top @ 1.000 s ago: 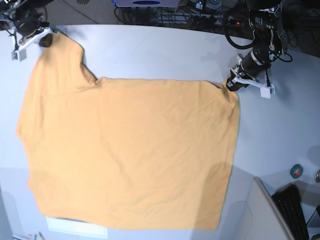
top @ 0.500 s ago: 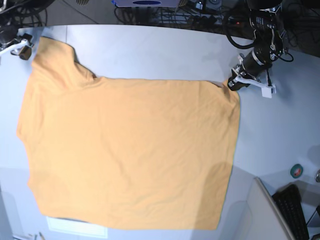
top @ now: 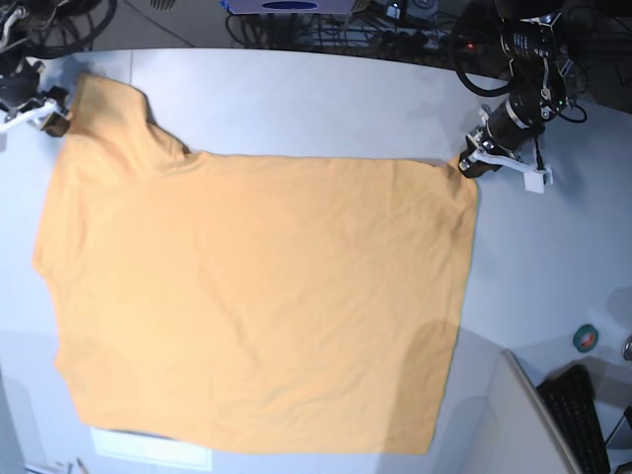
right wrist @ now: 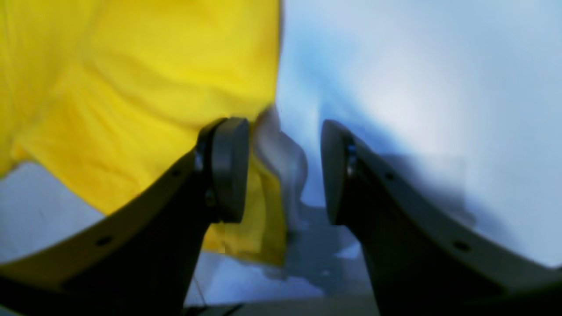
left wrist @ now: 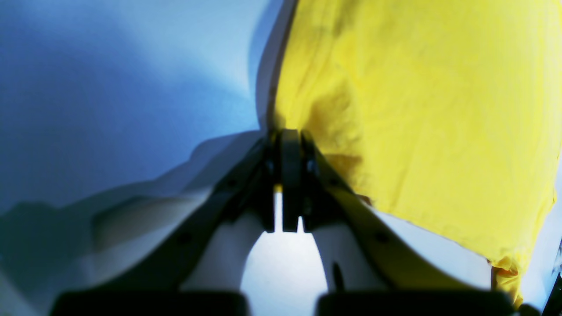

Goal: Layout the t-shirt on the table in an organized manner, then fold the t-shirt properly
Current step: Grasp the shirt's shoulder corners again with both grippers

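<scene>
The t-shirt (top: 257, 296) is soft woven cloth, matt, orange-yellow, with fine shallow creases across its whole spread and a thicker stitched hem along its edges. The worktop (top: 326, 99) beneath it is a smooth, hard, pale grey-white sheet with a faint sheen that catches the light beside the shirt. The left gripper (left wrist: 285, 175) at the shirt's corner has fingers of smooth dark matt plastic on pale plastic arms. The right gripper (right wrist: 281, 171) beside the shirt's sleeve edge shows the same dark matt plastic, with rounded pads (right wrist: 228, 166) that look slightly rubbery.
</scene>
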`<control>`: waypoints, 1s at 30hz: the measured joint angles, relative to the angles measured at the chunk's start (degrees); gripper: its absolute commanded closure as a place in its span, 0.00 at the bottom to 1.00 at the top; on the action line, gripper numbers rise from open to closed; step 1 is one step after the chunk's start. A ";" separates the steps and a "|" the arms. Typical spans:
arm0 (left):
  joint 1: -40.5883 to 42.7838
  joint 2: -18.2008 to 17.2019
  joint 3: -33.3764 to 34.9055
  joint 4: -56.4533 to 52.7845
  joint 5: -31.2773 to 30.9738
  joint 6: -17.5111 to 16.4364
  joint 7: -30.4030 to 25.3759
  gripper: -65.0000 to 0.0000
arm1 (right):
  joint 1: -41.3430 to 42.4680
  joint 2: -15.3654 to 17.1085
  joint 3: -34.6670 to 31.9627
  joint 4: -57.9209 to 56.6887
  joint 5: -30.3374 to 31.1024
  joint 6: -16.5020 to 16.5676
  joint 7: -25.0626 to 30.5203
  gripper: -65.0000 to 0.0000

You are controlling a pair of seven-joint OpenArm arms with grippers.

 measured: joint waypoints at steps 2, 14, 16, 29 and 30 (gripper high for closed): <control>0.00 0.00 0.00 0.00 0.00 0.02 -0.02 1.00 | 0.07 -0.04 0.00 0.02 0.11 0.02 -0.07 0.59; -0.02 0.00 0.00 0.00 0.00 0.02 -0.02 1.00 | 0.57 -0.20 0.17 0.02 -0.09 0.02 -5.09 0.48; -0.02 0.00 0.00 0.00 0.00 0.00 -0.02 1.00 | 0.57 -0.20 0.17 0.02 -0.11 0.02 -5.11 0.48; -0.04 -0.04 0.00 -0.15 -0.02 -0.02 -0.02 1.00 | -1.11 -0.22 0.13 0.28 9.62 0.02 -7.63 0.48; -0.04 -0.11 0.00 -0.15 -0.02 0.00 -0.02 1.00 | -1.01 -0.33 0.04 0.28 9.62 0.02 -7.65 0.48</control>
